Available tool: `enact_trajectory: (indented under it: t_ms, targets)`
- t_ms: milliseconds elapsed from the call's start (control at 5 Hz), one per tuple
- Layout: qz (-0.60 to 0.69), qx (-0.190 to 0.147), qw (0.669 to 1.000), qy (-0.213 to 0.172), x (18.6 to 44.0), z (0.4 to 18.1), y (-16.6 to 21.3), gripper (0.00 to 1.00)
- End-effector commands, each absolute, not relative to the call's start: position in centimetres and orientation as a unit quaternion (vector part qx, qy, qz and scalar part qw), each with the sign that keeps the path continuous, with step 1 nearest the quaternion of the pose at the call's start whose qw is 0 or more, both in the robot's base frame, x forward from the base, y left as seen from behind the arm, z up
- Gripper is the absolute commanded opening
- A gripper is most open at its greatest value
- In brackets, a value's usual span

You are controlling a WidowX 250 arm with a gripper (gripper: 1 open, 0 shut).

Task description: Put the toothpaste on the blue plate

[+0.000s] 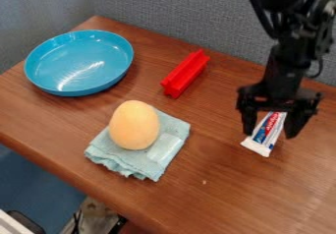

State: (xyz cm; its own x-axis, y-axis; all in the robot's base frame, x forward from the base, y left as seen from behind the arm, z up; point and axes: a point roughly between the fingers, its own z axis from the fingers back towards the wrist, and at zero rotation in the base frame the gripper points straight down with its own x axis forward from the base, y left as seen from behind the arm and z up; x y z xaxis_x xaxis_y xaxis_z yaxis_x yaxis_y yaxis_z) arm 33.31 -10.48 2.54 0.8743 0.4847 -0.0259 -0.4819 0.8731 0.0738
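The toothpaste [266, 132] is a small white tube with red and blue print, lying on the wooden table at the right. My gripper [277, 123] hangs straight down over it, open, one finger on each side of the tube's upper half. I cannot tell whether the fingers touch it. The blue plate [79, 63] is a round glossy bowl-like dish at the far left of the table, well apart from the gripper.
A red rectangular block [187, 72] lies at the table's middle back. A tan egg-shaped object [133, 125] rests on a pale blue-green folded cloth [141, 149] near the front edge. The table's [210, 179] back edge is close.
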Motion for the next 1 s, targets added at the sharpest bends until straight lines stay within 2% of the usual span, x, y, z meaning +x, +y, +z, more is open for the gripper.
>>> enact_trajectory:
  t_ms: [0,200,800]
  targets:
    - [0.246,0.031,0.969,0.008,33.8,2.5,-10.9,1.00]
    - [0.246,0.033,0.969,0.011,34.1,2.3,-10.9,0.00]
    - [0.248,0.027,0.968,0.011,34.0,3.7,-10.0,0.00]
